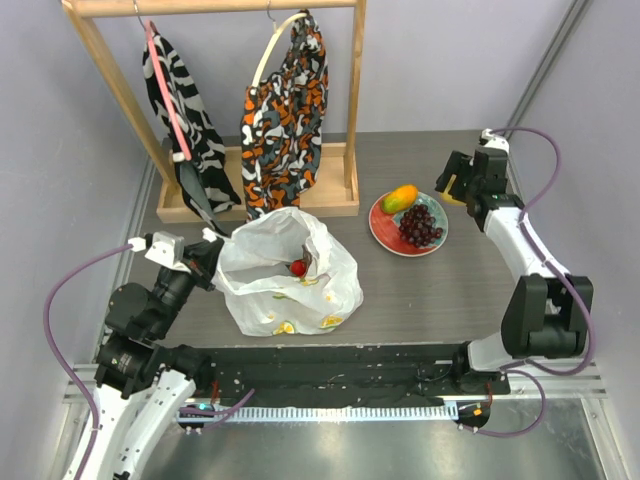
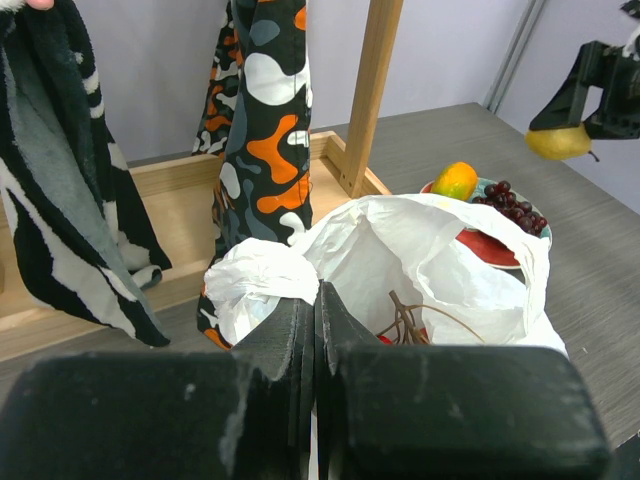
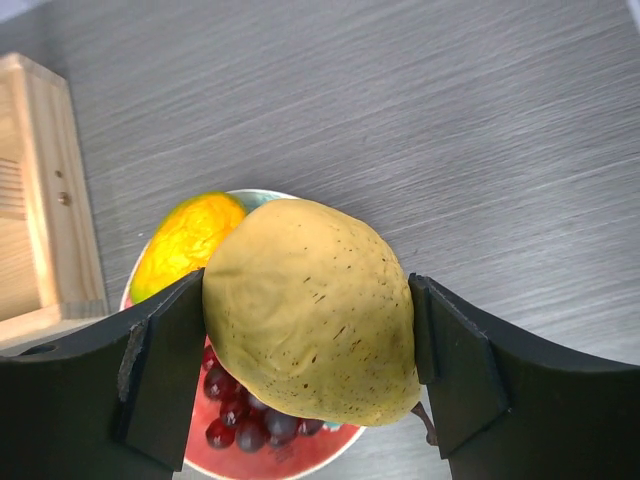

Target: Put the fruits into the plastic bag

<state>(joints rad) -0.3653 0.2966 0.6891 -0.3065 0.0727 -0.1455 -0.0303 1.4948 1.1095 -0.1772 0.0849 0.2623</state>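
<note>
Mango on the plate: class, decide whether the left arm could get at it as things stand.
Probably not: the left gripper is shut on the plastic bag at its rim, and the bag stands between it and the mango on the plate.

The yellow fruit (image 3: 310,310) is blocking some of the grapes (image 3: 235,420) from my right wrist camera only, and the bag (image 2: 440,265) folds are hiding its contents.

One yellow fruit (image 3: 310,310), one mango (image 1: 400,197), one grape bunch (image 1: 420,226) and one cluster of red berries (image 1: 298,267) make four together. One plastic bag (image 1: 255,300) sits at seven o'clock on the table. One plate (image 1: 385,238) sits at two o'clock. Two cloths hang at eleven o'clock, one zebra-striped cloth (image 1: 195,120) and one orange-black cloth (image 1: 285,120), on one wooden rack (image 1: 357,100).
</note>
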